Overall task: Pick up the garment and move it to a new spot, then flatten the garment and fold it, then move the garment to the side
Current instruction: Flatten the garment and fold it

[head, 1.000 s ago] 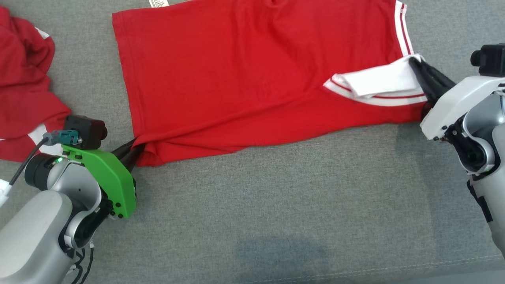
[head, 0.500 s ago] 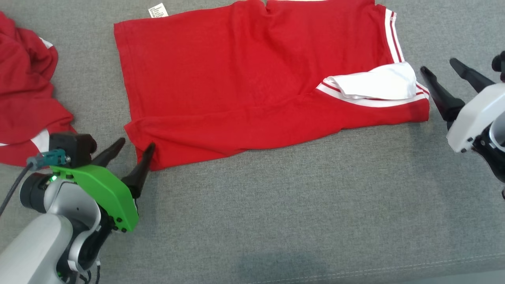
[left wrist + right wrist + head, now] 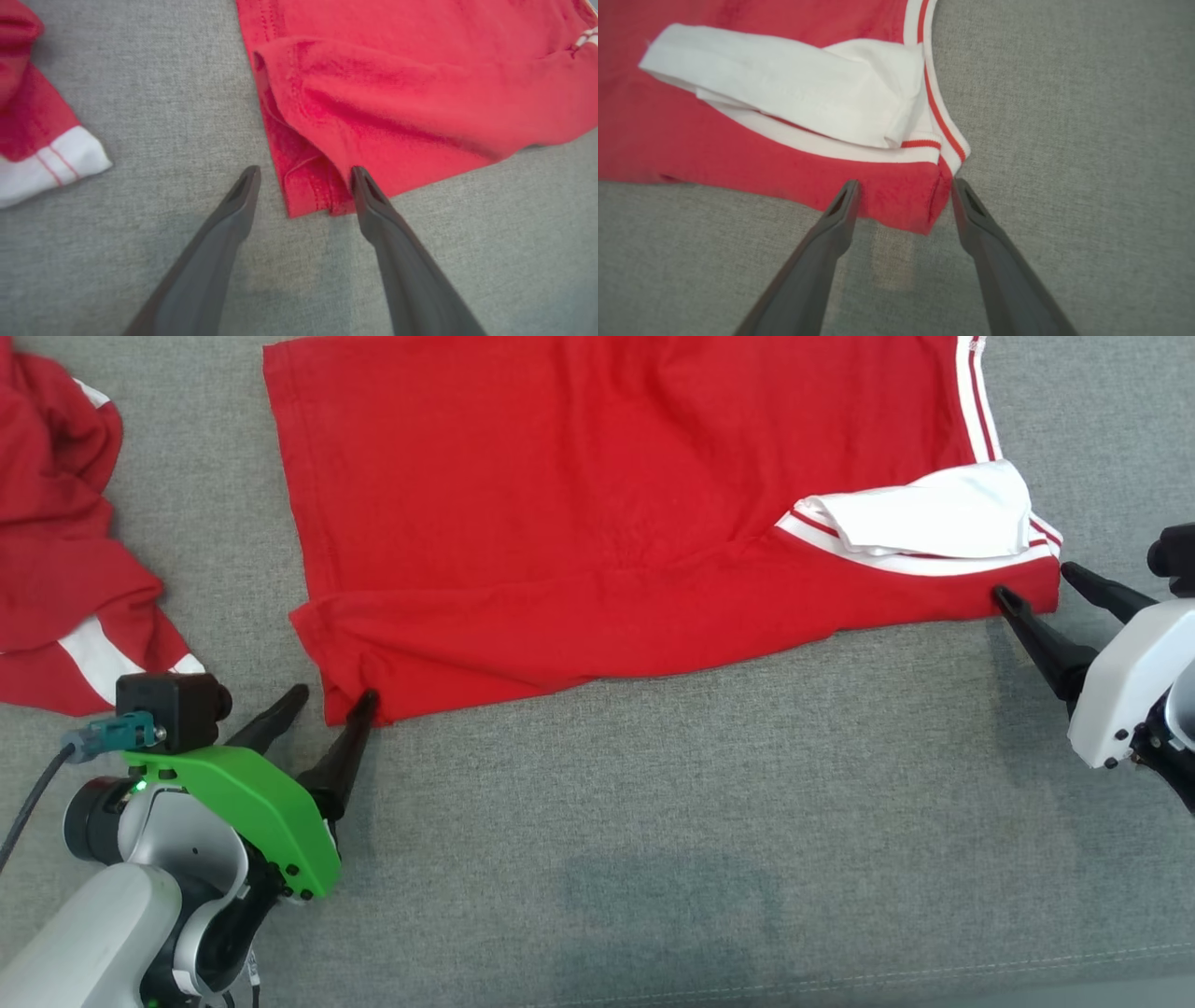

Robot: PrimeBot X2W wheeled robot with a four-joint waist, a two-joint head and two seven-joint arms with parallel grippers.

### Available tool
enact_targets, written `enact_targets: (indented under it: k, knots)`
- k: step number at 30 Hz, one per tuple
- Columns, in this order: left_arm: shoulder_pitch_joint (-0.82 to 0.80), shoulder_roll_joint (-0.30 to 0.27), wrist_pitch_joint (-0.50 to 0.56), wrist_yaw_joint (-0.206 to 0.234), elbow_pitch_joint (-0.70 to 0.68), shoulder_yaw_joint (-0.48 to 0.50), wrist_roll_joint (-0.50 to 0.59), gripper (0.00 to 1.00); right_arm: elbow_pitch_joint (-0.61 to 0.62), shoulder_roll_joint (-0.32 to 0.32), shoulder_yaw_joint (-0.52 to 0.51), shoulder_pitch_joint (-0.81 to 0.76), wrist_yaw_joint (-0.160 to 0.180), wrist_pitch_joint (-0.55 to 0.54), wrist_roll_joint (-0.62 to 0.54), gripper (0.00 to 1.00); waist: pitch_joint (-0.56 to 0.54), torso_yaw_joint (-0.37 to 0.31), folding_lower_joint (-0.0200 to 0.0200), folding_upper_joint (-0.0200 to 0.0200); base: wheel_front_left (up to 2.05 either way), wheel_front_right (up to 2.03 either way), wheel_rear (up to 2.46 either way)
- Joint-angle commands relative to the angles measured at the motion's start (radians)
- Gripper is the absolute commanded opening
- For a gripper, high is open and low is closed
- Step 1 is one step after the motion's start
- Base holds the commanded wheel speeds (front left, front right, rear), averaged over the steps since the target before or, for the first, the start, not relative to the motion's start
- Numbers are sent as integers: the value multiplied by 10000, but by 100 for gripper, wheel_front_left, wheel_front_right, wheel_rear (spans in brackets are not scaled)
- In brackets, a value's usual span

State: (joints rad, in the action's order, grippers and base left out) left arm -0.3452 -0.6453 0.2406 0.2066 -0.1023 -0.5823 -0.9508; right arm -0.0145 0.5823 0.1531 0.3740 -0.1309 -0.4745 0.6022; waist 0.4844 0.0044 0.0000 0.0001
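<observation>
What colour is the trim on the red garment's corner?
The trim is white with a thin red stripe, clearest in the right wrist view.

Head camera looking down from above, wrist cameras close, low, each sharing one corner of the garment (image 3: 607, 523) with it

The garment (image 3: 579, 523) is soft, matt red knit cloth with a faintly fuzzy nap and stitched hems. Its white trim (image 3: 934, 513) is a smoother knit edged with thin red stripes, and the other red garment (image 3: 56, 523) at the left looks like the same cloth. The table (image 3: 653, 803) is covered in coarse grey woven fabric, matt and slightly flecked, with a sewn seam near its front edge. The left tool (image 3: 334, 693) and right tool (image 3: 1033, 579) have fingers (image 3: 224, 242) of dark, smooth, dull-sheened plastic, the left under a smooth green plastic cover (image 3: 243, 793), the right under a smooth white plastic shell (image 3: 1125, 681).
</observation>
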Motion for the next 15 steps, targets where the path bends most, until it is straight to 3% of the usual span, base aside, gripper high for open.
enact_targets:
  k: [1,15]
  knots:
    - [-163,37,10,-13,81,53,-102,100,36,-72,-29,-3,3,-44,-115,100,72,5,0,-1,0,0,0]
    - [-667,454,233,-262,1175,-211,-189,100,-642,-395,60,571,9,-599,-275,100,308,93,0,-1,0,0,0]
